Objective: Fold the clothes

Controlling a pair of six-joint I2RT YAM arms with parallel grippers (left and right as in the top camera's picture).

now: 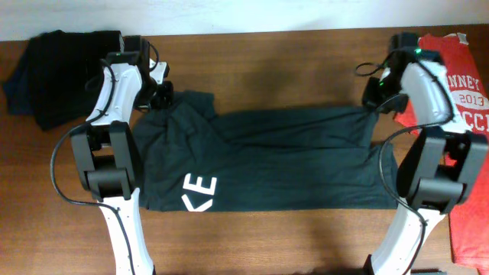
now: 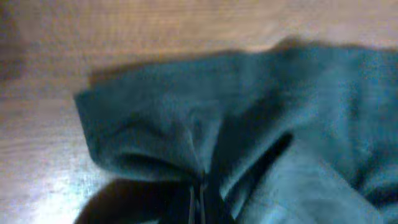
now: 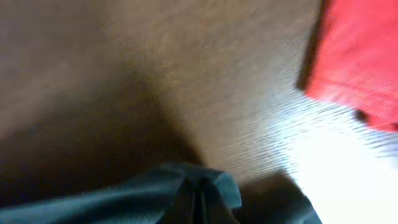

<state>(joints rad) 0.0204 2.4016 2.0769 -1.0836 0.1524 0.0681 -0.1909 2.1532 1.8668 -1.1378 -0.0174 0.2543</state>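
Note:
A very dark green T-shirt (image 1: 267, 164) with white block letters (image 1: 200, 192) lies spread across the middle of the wooden table. My left gripper (image 1: 162, 96) is shut on its far left corner, and the cloth (image 2: 205, 134) bunches into folds right at the closed jaws. My right gripper (image 1: 374, 98) is shut on the far right corner, where a fold of green cloth (image 3: 199, 186) wraps round the closed jaws. A red T-shirt (image 1: 466, 137) with white print lies at the right edge, its red cloth (image 3: 360, 56) showing beyond my right gripper. A dark folded garment (image 1: 57, 72) sits at the far left.
Both arm bases stand at the near edge, the left arm (image 1: 111, 164) beside the shirt's left side and the right arm (image 1: 435, 164) over the red shirt's edge. Bare wood (image 1: 267, 69) stretches behind the dark shirt.

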